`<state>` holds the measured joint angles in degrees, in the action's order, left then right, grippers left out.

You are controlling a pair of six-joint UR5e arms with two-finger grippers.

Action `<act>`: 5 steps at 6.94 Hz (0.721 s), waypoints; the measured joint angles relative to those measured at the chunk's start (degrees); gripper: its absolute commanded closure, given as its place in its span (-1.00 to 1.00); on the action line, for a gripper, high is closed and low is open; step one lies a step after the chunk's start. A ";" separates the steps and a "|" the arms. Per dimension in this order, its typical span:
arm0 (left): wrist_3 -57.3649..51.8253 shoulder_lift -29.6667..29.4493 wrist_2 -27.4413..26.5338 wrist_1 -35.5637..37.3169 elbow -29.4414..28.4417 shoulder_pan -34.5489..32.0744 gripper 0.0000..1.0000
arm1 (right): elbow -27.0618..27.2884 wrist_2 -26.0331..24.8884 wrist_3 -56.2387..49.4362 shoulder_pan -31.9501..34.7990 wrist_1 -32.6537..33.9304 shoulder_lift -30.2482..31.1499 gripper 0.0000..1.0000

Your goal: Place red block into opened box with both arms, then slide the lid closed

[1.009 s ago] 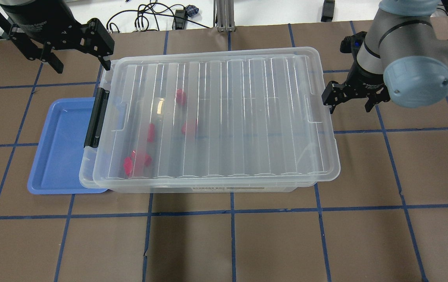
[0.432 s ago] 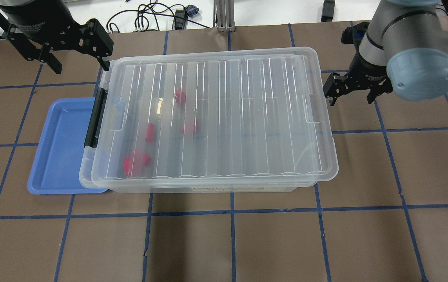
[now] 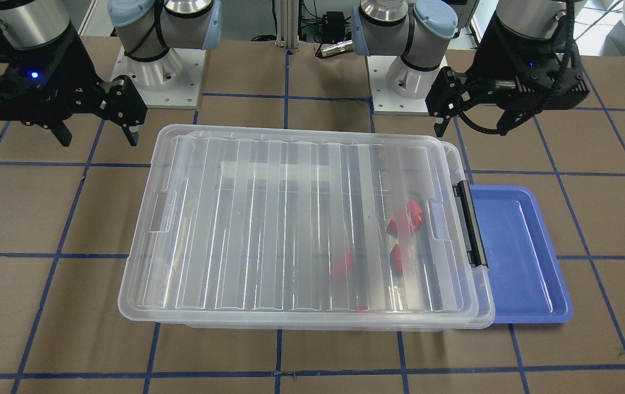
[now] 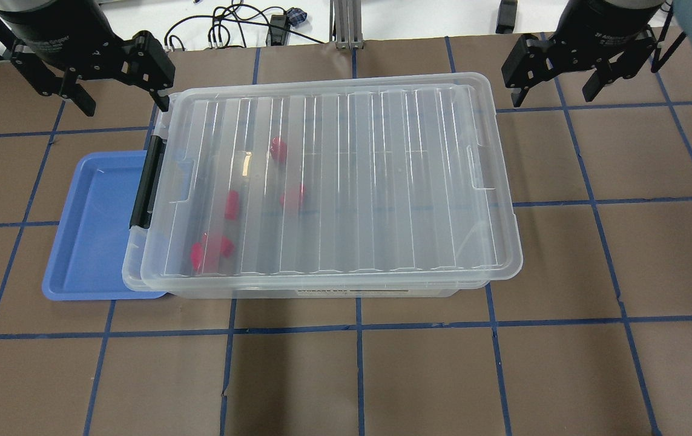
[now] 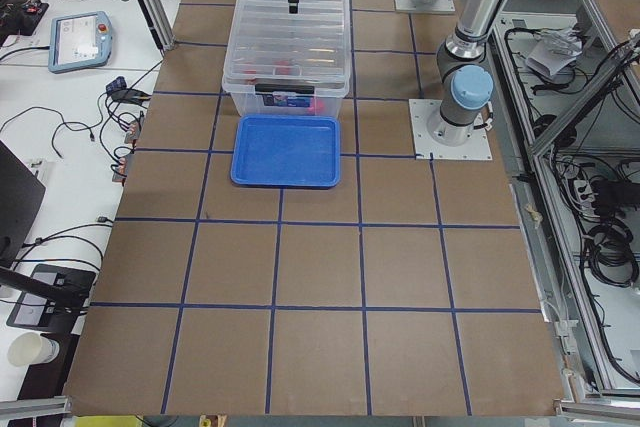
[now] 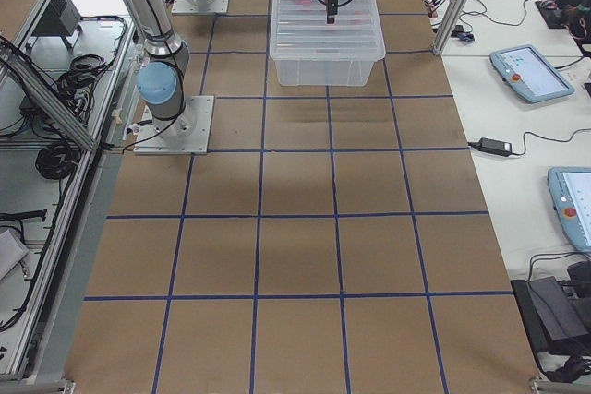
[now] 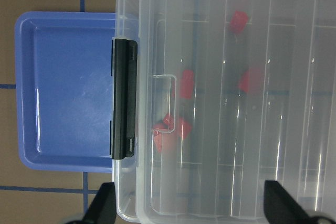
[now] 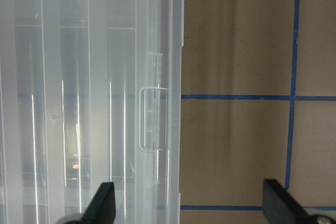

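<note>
The lid [image 4: 352, 181] lies on the clear box [image 4: 132, 275] and covers nearly all of it. Only the box's left rim with the black latch bar [image 4: 148, 181] sticks out. Several red blocks [image 4: 278, 149] lie inside and show through the lid; from across the table they appear as red blocks [image 3: 406, 219]. My left gripper [image 4: 123, 95] hangs open and empty above the box's back left corner. My right gripper [image 4: 554, 91] hangs open and empty beyond the back right corner, clear of the lid. The right wrist view shows the lid's tab recess [image 8: 154, 119].
A blue tray [image 4: 94, 230] lies against the box's latch end, partly under its rim. Cables [image 4: 230, 24] and a metal post [image 4: 346, 24] sit past the table's back edge. Brown table with blue tape lines [image 4: 358, 327] lies in front of the box.
My right gripper has drawn away from the lid's right end mostly straight up. The lid sits slightly further left than a second ago. The left gripper has hardly moved.
</note>
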<state>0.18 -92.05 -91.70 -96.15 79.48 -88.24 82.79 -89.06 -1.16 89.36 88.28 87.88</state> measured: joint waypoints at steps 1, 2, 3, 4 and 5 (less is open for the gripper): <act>0.00 0.02 0.02 0.00 0.02 0.00 -1.00 | -0.54 -0.17 1.18 0.59 -0.61 -0.72 -1.00; 0.02 0.02 -0.01 0.00 0.02 0.00 -1.00 | -1.03 -0.61 1.52 0.80 -1.05 -1.16 -1.00; 0.06 0.02 -0.11 0.00 0.07 0.00 -1.00 | -1.32 -0.97 1.58 0.87 -1.33 -1.34 -1.00; 0.08 -0.04 -0.18 0.00 0.16 0.00 -1.00 | -1.50 -1.06 1.59 0.89 -1.38 -1.51 -1.00; 0.11 -0.33 -0.24 0.00 0.23 0.00 -1.00 | -1.69 -1.02 1.62 0.91 -1.36 -1.73 -1.00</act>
<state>0.28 -92.37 -91.94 -96.15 79.71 -88.24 81.09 -90.08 0.46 90.26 86.92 86.15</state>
